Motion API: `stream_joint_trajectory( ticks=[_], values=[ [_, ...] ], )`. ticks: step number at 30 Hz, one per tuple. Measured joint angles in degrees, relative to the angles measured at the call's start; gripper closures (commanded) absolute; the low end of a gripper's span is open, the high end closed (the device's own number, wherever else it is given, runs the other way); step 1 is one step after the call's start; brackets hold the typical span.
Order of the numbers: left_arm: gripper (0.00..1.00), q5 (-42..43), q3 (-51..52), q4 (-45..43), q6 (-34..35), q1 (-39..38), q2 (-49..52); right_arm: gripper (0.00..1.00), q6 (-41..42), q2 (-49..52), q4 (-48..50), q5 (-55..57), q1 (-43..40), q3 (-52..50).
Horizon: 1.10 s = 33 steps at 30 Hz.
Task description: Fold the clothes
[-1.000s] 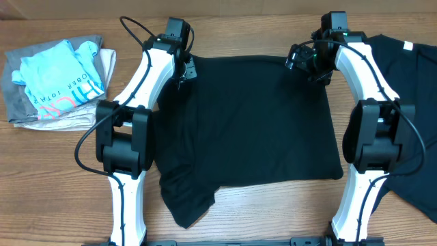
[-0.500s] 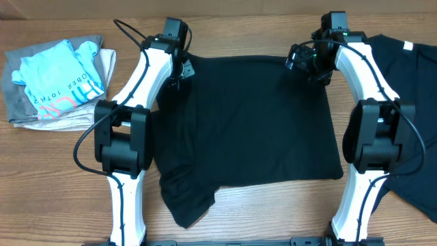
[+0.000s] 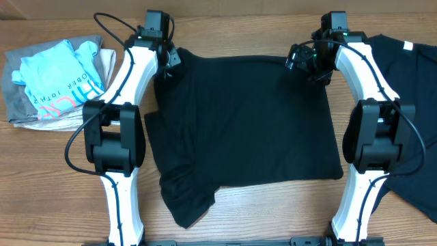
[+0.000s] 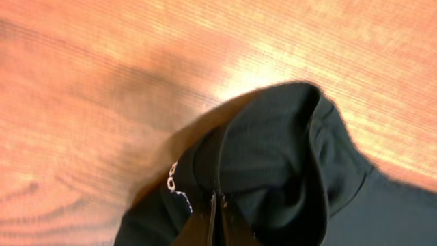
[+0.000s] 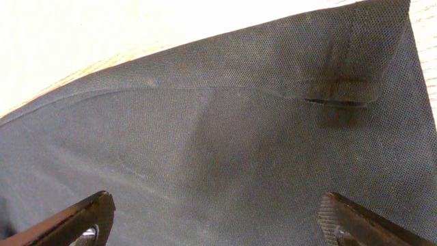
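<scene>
**A:** Status, L side?

**B:** My left gripper [image 3: 166, 63] is pinched tight on the far-left corner of the plain black soft-fabric T-shirt [image 3: 246, 123]. Wrist cam shows a bunched fold w/ tiny white lettering [image 4: 176, 188] caught btwn the tips, and the wooden tabletop [image 3: 54, 178] beyond it.

**A:** R side?

**B:** My right gripper [image 3: 305, 63] is over the shirt's far-right corner. Its fingers [image 5: 75, 222] are spread wide apart, gripping nothing, w/ flat fabric and a hem seam below.

**A:** Shirt overall?

**B:** It's spread across the middle of the tabletop, btwn my two arms. The near-left part is rumpled, w/ a flap trailing toward the near edge.

**A:** Anything else?

**B:** A second black T-shirt [image 3: 418, 89] w/ a small white tag [image 3: 408, 46] lies at the right edge, partly under my R arm. A folded pile of light-blue and grey clothes [image 3: 54, 82] sits at the far-left corner.
</scene>
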<state>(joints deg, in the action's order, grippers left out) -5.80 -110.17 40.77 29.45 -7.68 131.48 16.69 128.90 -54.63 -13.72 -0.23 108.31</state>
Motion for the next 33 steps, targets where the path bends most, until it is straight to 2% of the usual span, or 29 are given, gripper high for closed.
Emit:
stream_joint_trajectory(
  ticks=[14,25,28,30,31,33],
  values=[
    [0.96,-6.5,0.0,-6.6,-2.7,0.2,0.3,0.0,0.0,0.0,0.0,0.0,0.0,0.0],
    [0.96,-10.6,0.0,-8.5,-2.9,0.9,7.4,0.0,0.0,0.0,0.0,0.0,0.0,0.0],
    [0.84,-10.8,0.0,-8.7,-2.9,1.8,7.4,0.0,0.0,0.0,0.0,0.0,0.0,0.0],
    [0.73,-10.7,-0.2,-8.6,-3.2,2.6,7.4,0.0,0.0,0.0,0.0,0.0,0.0,0.0],
    [0.64,-10.7,-0.4,-8.3,-3.3,3.0,7.4,0.0,0.0,0.0,0.0,0.0,0.0,0.0],
    [0.54,-10.5,-1.6,-7.3,-3.4,3.9,7.4,0.0,0.0,0.0,0.0,0.0,0.0,0.0]
  ],
)
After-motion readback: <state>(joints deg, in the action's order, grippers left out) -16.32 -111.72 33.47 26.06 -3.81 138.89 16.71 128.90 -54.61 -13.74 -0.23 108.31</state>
